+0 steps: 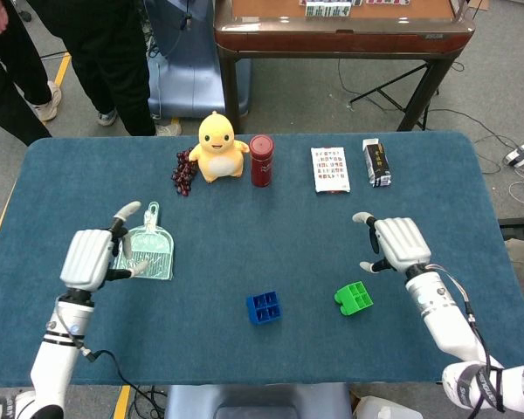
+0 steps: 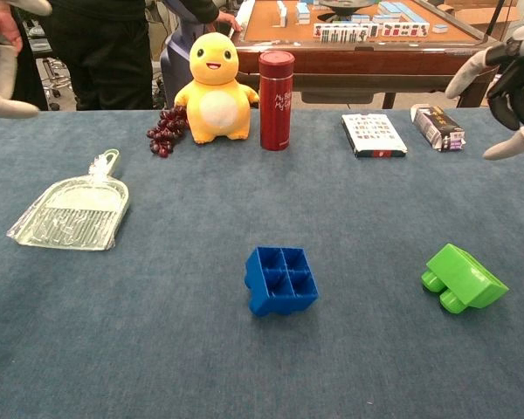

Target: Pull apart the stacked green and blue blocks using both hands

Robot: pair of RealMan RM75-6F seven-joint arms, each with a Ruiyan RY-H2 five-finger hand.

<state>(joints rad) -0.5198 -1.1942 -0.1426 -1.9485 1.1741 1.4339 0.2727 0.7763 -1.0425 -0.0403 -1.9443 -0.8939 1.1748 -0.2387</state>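
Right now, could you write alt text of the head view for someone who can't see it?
A blue block and a green block lie apart on a blue table, both robot hands open and clear of them: left hand over a clear dustpan, right hand beyond the green block.

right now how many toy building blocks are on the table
2. The blue plastic block lies near the table's front middle, hollow underside up. The green plastic block lies apart to its right, tipped over. Neither hand touches them; none looks hidden.
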